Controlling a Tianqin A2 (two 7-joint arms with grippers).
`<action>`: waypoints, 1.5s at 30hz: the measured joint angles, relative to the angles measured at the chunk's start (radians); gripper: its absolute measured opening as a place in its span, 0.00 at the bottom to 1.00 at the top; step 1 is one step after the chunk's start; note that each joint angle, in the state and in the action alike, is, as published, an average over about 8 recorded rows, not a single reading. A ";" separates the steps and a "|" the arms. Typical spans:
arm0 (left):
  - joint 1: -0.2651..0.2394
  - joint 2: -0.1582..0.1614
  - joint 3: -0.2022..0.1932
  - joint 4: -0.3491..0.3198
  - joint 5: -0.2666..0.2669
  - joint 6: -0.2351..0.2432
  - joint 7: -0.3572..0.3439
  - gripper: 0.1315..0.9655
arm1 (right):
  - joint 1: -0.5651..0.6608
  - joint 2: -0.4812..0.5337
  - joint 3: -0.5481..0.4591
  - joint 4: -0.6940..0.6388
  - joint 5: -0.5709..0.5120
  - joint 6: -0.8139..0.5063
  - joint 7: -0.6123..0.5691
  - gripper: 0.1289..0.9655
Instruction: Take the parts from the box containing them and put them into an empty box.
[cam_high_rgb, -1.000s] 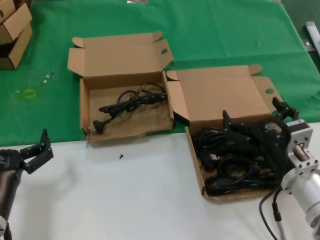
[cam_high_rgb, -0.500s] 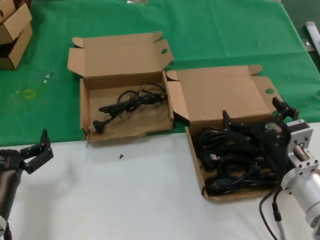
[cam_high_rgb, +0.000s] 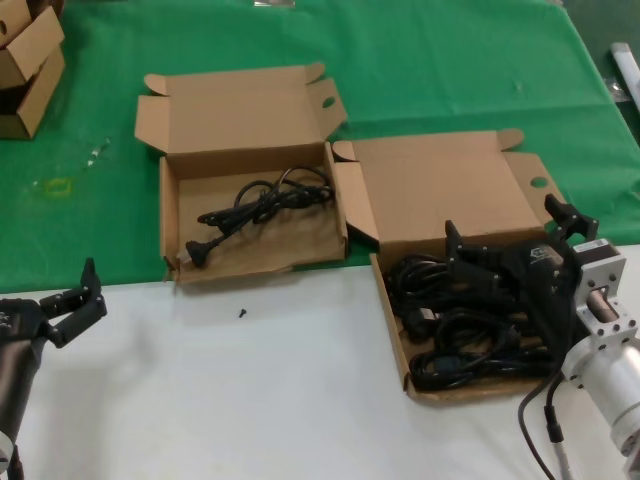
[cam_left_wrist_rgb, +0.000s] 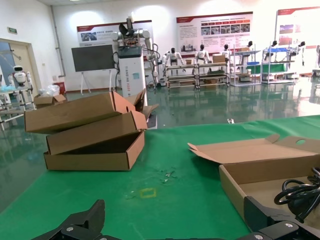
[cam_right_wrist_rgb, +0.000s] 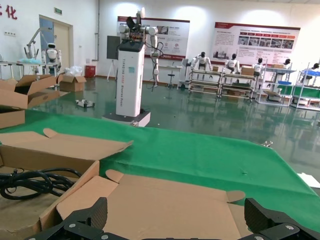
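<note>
At the far left of the head view we see small stacked cartons (cam_high_rgb: 25, 65) on the green cloth (cam_high_rgb: 440, 60); the left wrist view shows the same stack (cam_left_wrist_rgb: 90, 132). Near them a faint yellow ring mark (cam_high_rgb: 57, 186) lies on the cloth.

Our left gripper (cam_high_rgb: 72, 305) sits low at the left edge, over the white table (cam_high_rgb: 220, 400), well apart from both boxes. Its fingers (cam_high_rgb: 90, 275) are spread, with nothing between them.

Next to the right stands the box with the low, ragged front edge (cam_high_rgb: 170, 215), its flap lid folded back. One black power cord (cam_high_rgb: 265, 205) lies inside it, running diagonally, with its plug toward the near left corner. A tiny black screw (cam_high_rgb: 241, 312) rests on the white table just in front of this box.

Further right, touching that box at its side flap, is the box with the straight front wall (cam_high_rgb: 395, 340), lid open. The remaining coiled cords (cam_high_rgb: 450, 335) fill its floor in a dark pile.

Our right gripper (cam_high_rgb: 500, 262) hangs over this pile, one finger past the back right corner of the box. Its fingers (cam_high_rgb: 455, 240) stand apart, released, and we cannot tell whether they touch the cords.
</note>
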 joint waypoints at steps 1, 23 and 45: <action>0.000 0.000 0.000 0.000 0.000 0.000 0.000 1.00 | 0.000 0.000 0.000 0.000 0.000 0.000 0.000 1.00; 0.000 0.000 0.000 0.000 0.000 0.000 0.000 1.00 | 0.000 0.000 0.000 0.000 0.000 0.000 0.000 1.00; 0.000 0.000 0.000 0.000 0.000 0.000 0.000 1.00 | 0.000 0.000 0.000 0.000 0.000 0.000 0.000 1.00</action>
